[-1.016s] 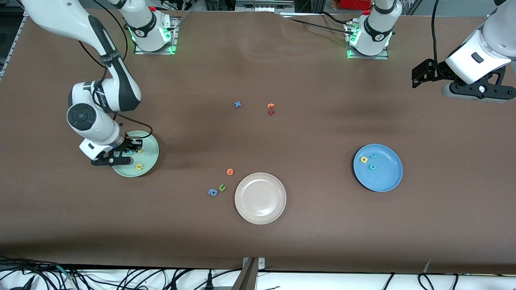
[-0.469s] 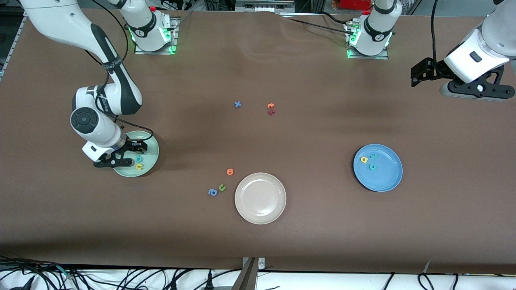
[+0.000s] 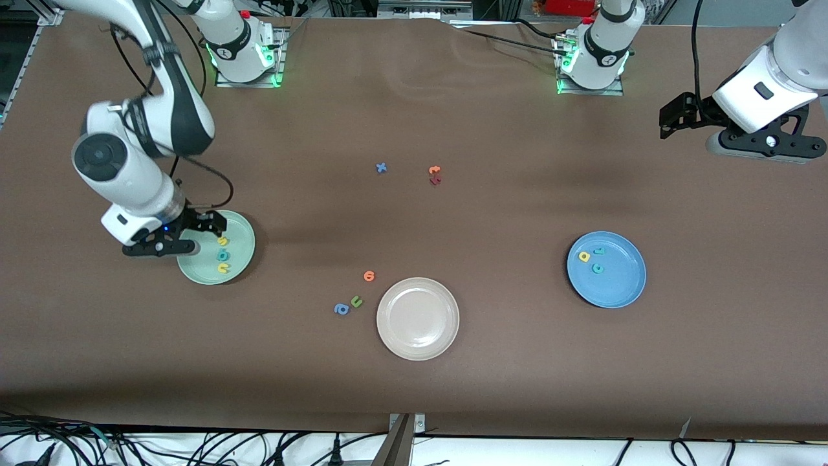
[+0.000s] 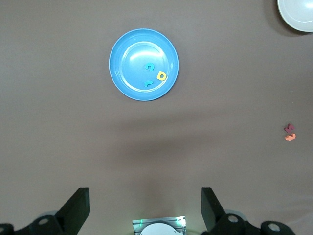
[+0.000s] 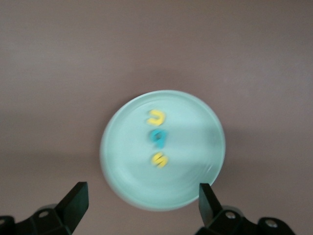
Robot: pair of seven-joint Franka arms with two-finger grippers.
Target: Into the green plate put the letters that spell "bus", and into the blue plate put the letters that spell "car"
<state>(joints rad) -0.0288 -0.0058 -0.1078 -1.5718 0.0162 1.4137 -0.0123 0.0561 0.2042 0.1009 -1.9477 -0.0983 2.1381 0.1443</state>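
Note:
The green plate lies toward the right arm's end of the table and holds a yellow s, a teal b and a yellow u in a row. My right gripper hangs open and empty above the plate's rim. The blue plate holds a yellow a, a teal r and a teal c. My left gripper waits open and empty, high over the left arm's end of the table.
A beige-white plate sits empty nearest the front camera. Beside it lie an orange letter, an olive u and a blue a. A blue x, an orange letter and a maroon one lie mid-table.
My right gripper has opened, left the teal b on the green plate between the s and the u, and risen away from it. The left arm has barely moved.

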